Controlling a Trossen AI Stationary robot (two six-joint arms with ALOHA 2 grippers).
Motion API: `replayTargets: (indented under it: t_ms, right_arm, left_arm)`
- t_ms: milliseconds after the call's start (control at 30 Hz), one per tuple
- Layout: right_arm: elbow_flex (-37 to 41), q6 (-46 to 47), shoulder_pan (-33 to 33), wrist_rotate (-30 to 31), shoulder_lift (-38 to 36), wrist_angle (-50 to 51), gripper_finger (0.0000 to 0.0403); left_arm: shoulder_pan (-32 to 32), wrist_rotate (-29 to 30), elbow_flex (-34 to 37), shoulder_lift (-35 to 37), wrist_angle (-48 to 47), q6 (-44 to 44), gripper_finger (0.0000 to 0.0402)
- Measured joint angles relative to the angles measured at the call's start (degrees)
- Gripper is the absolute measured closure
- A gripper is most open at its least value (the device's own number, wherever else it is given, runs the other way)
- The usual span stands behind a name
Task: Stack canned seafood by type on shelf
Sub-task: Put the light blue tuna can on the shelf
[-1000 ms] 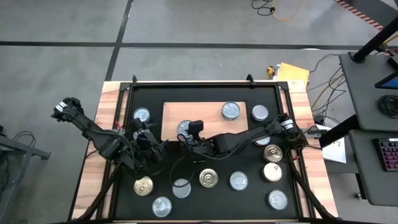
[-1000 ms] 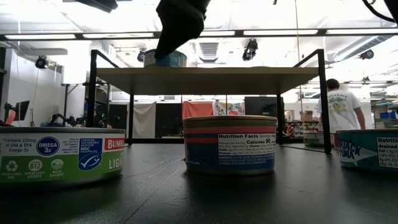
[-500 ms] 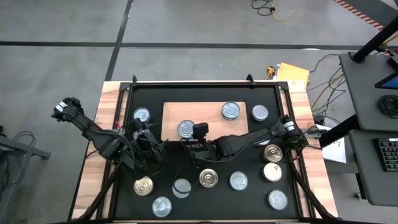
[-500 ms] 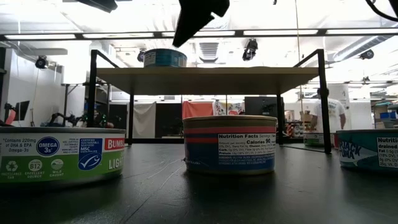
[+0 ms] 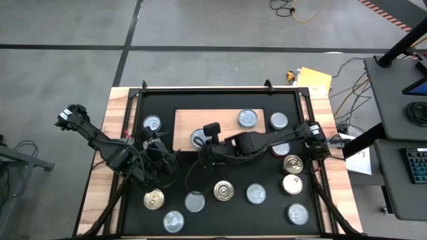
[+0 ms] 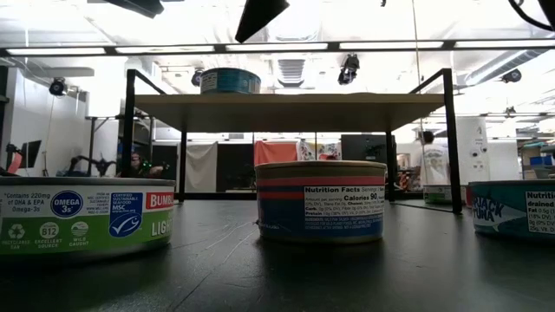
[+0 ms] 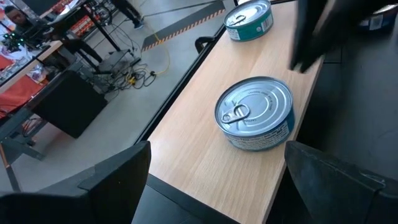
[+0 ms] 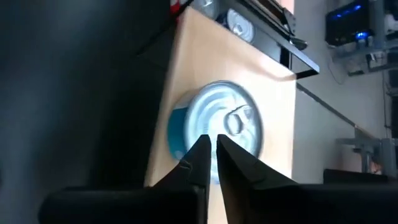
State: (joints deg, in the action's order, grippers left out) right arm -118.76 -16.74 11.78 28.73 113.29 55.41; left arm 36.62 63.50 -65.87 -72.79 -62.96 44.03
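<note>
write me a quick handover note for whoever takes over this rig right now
Right tool: shut and empty, lifted above the teal can on the shelf.
Left tool: open, empty, waiting off the shelf's left end.
Done: two cans on the shelf, the teal one near its left front and a second can toward the right rear, standing apart, not stacked.
Left: about ten loose cans on the black mat, including a gold-lidded can, still to sort by type and stack.
</note>
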Motion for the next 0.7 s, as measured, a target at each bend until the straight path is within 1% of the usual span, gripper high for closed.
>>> replayTargets:
  t_ms: [167, 267, 433, 700]
  right_arm:
    - [0.48, 2.32, -4.31, -10.33, -0.12, -4.05, 0.0394]
    - [2.82, 1.7, -4.93, -10.59, -0.46, -8.81, 0.0394]
    - [8.36, -2.95, -3.62, -11.07, -2.52, -21.52, 0.0394]
    - [22.75, -2.37, -4.04, -11.15, -8.83, -37.63, 0.0394]
  left_arm:
    - [0.03, -0.02, 0.0, 0.05, -0.1, -0.02, 0.0047]
    - [0.55, -0.04, 0.02, 0.27, -0.63, 0.0, 0.0047]
    - [2.89, -0.34, 0.02, 0.48, -0.86, 0.13, 0.0047]
    - [6.49, -0.11, 0.02, 0.57, -1.73, 2.0, 0.0047]
